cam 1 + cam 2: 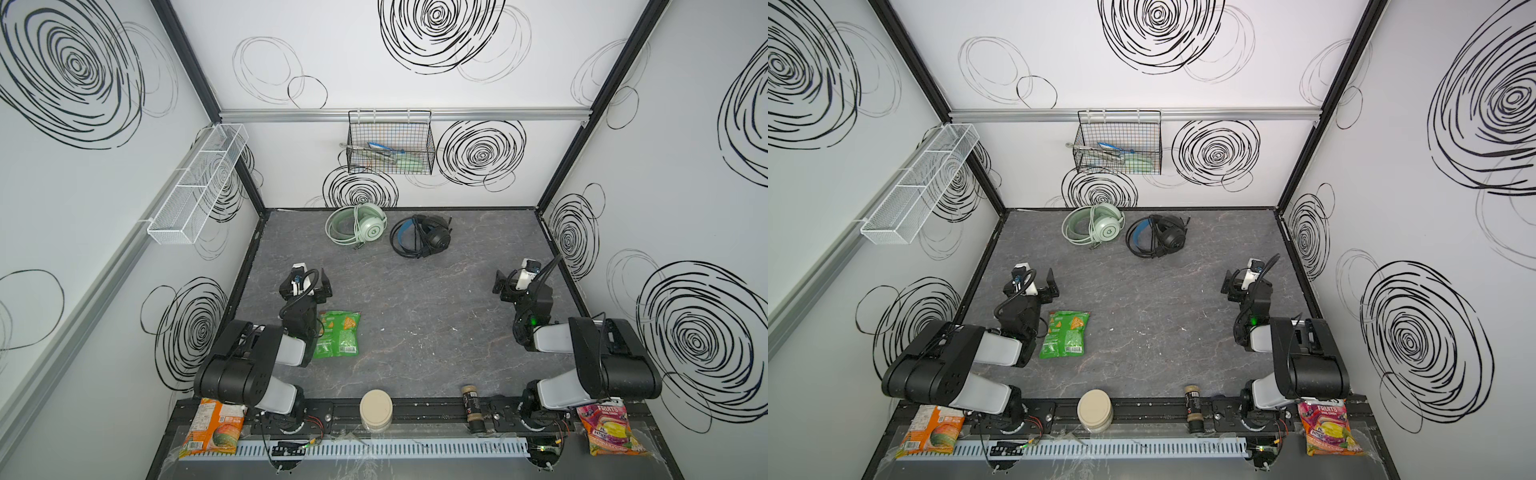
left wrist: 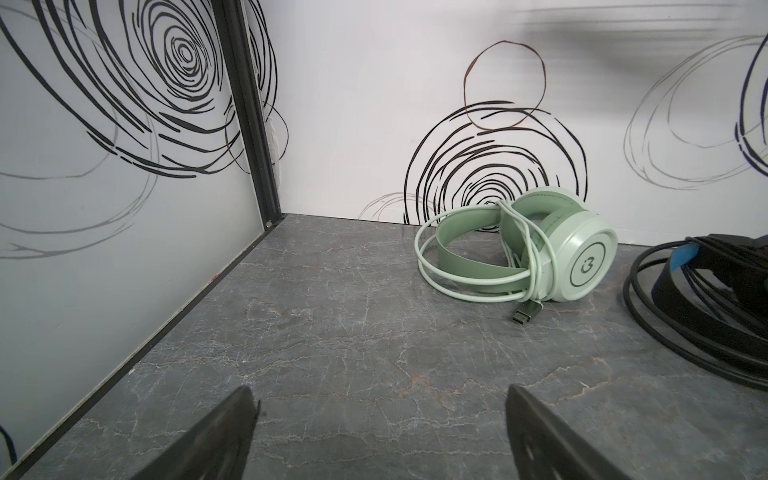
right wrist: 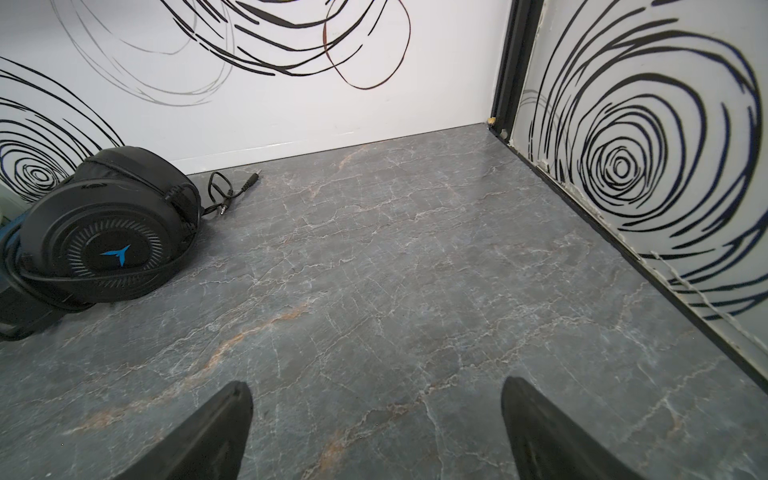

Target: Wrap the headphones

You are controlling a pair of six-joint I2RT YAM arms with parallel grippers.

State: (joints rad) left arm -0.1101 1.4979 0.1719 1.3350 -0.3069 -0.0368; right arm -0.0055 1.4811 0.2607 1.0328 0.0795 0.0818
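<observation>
— Over on the left, what is the left gripper (image 2: 380, 399) doing?

— It hangs low over the bare table (image 1: 415, 316), jaws wide apart, nothing between them. A white mesh shelf (image 1: 195, 187) is fixed to the side wall above, and a green snack bag (image 1: 337, 334) lies just beside that arm.

— And the headphones?

— Both lie near the back wall, well apart from either gripper. The mint-green headset (image 2: 582, 257) comes first. Its pale cable (image 2: 419, 257) runs in loops round the headband and earcup, with only the USB plug (image 2: 527, 313) sticking out onto the table. Just to its right, the black headset (image 3: 104, 249) has its black cable (image 2: 706, 349) coiled round it, and two small jack plugs (image 3: 252, 179) trail loose toward the wall.

— So which step is this?

— I judge the winding done on both, or nearly. If anything is left, it is tucking in those loose ends, which calls for a fine pinch on a thin lead close to the wall.

— The right gripper (image 3: 376, 390)?

— Also spread wide and empty, over the table near the right wall.

— Anything in the way?

— Nothing between arms and headsets. A black wire basket (image 1: 390, 143) hangs on the back wall above them. An orange packet (image 1: 214, 428), a jar (image 1: 376, 409), a small bottle (image 1: 471, 409) and a fruit-sweets bag (image 1: 611, 430) sit along the front rail, out of the path.
</observation>
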